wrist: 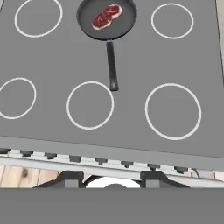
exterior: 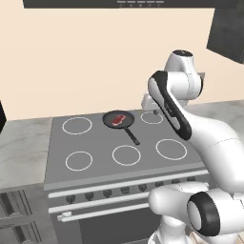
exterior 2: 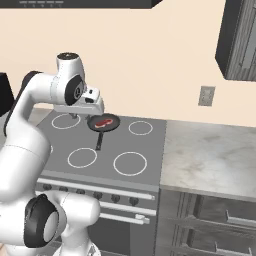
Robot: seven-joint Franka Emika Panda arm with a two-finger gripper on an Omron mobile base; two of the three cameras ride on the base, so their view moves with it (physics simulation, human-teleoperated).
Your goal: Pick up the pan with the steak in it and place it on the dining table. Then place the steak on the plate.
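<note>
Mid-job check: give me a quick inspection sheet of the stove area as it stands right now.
Surface: grey stovetop with six white burner rings.
Job's things: pan on the back middle burner, handle toward the front; steak lies in it.
Clutter: nothing seen.
Gripper: gripper hangs above the stove's front edge, jaws apart, holding nothing.
Cables: nothing seen.
Surroundings: marble counter to the stove's right, wall outlet above it; knobs along the stove front.
</note>
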